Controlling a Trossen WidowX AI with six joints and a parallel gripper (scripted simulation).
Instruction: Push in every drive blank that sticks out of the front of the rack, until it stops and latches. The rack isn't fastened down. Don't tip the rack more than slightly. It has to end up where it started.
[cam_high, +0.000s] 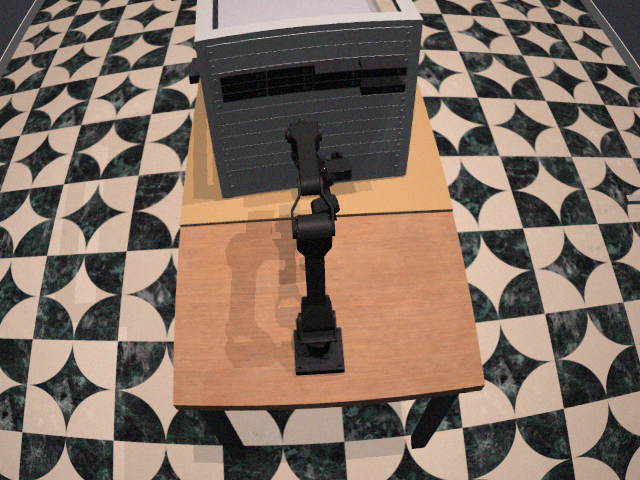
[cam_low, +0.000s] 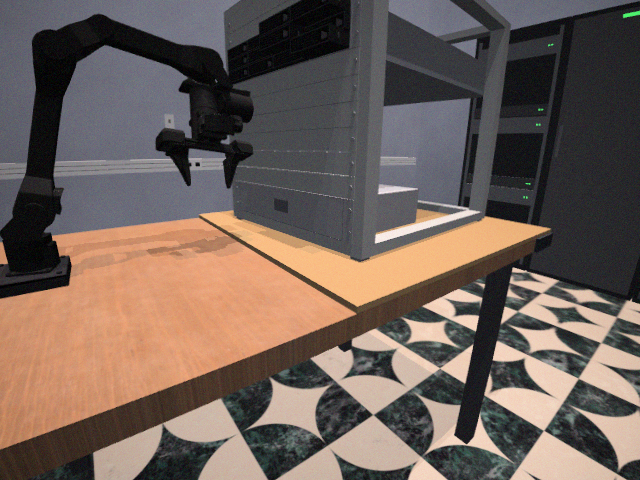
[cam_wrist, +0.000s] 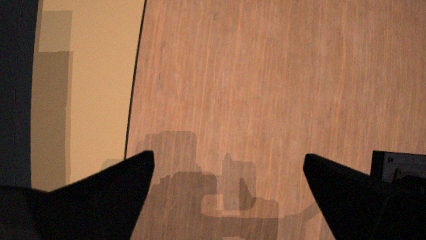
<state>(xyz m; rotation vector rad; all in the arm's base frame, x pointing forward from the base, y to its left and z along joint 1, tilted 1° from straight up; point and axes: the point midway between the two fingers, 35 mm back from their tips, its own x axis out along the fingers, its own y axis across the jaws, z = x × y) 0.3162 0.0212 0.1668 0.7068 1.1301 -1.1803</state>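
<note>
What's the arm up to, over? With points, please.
Gripper (cam_low: 209, 183) (cam_wrist: 230, 160) open, pointing down before rack (cam_high: 310, 111) (cam_low: 294, 124). Some drive blanks (cam_high: 382, 88) jutting out. Nothing between fingers.

Top view: high above the arm's base end of the counter (cam_high: 392, 310) (cam_low: 155, 330) (cam_wrist: 280, 80) – tilted down toward the rack front (cam_high: 310, 129) (cam_low: 294, 124), widest.
Exterior view: low, beside the counter – looking across it at the rack's front and one side, fairly close.
Wrist view: nearest, just above the claw (cam_low: 208, 186) (cam_wrist: 229, 156) – facing down.
Shared by top and exterior: arm (cam_high: 315, 268) (cam_low: 49, 103), rack, counter.

The rack (cam_high: 320, 142) stands on a yellow board (cam_high: 387, 198).
</note>
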